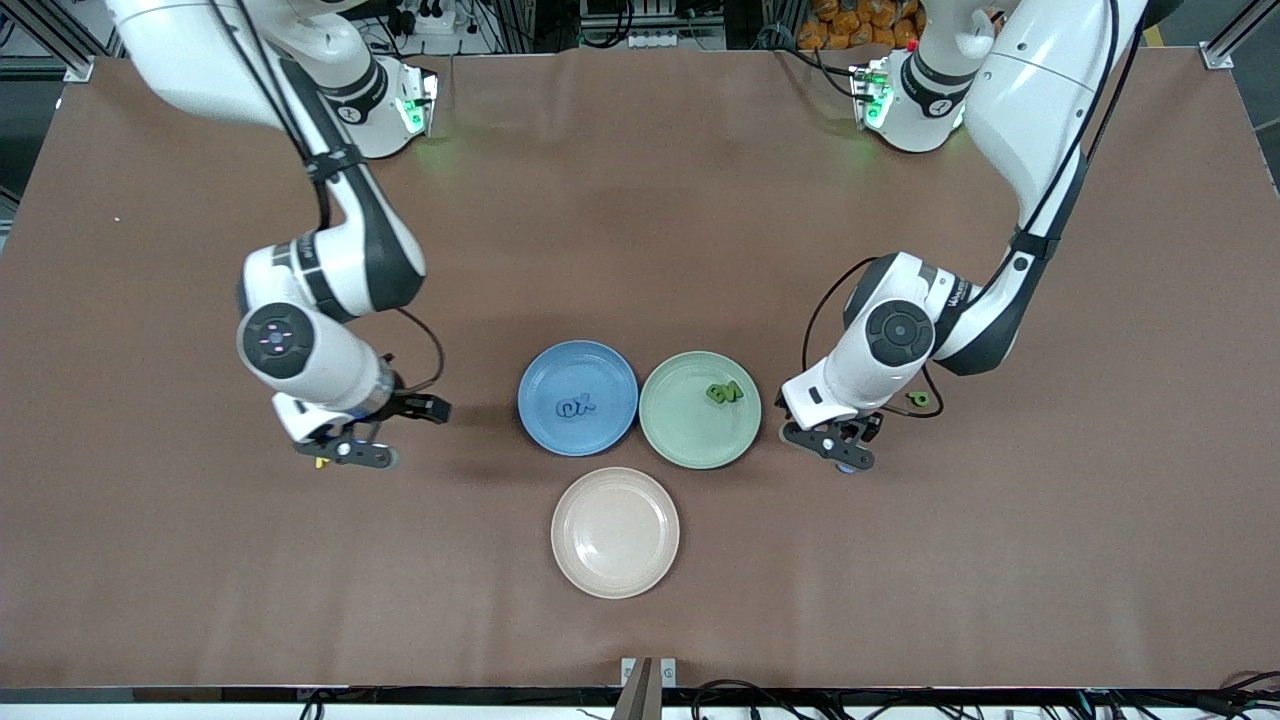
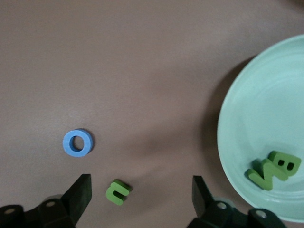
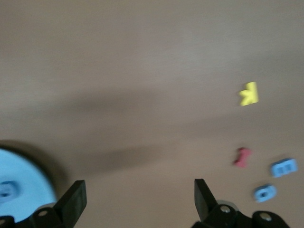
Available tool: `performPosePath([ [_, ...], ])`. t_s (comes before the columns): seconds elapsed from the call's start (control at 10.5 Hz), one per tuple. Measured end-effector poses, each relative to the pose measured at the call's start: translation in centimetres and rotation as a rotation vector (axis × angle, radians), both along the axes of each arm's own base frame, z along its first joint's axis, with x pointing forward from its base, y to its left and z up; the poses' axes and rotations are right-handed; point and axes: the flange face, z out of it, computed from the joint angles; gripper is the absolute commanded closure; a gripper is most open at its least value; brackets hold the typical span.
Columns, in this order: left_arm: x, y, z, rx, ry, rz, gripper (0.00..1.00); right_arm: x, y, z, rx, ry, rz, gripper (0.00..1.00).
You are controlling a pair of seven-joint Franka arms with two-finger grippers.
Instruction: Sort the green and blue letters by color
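Brown table point(image 1: 640, 200): three plates point(image 1: 614, 532), scattered letters point(image 2: 118, 192)

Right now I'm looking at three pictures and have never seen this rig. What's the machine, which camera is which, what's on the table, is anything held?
Two robot arms stand at a brown table. One picture looks down from across the table; the other two come from cameras on each wrist.

Three plates sit mid-table: a blue plate holding blue letters, a green plate holding green letters, and a beige plate nearest the camera.

The left pincer is open over a loose green letter, with a blue O beside it. The right pincer is open near a yellow K, a red letter and two loose blue letters. Neither holds anything.
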Motion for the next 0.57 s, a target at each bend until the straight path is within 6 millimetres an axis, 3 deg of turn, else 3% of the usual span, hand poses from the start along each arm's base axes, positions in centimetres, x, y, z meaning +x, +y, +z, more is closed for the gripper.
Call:
performPosePath([
  [0.29, -0.9, -0.5, -1.1, 0.033, 0.008, -0.15, 0.14, 0.4, -7.8, -0.8, -0.03, 0.004, 0.065, 0.0],
  [0.57, -1.2, 1.0, -2.6, 0.047, 0.026, -0.229, 0.18, -1.1, -16.5, -2.8, -0.013, -0.039, 0.136, 0.0],
])
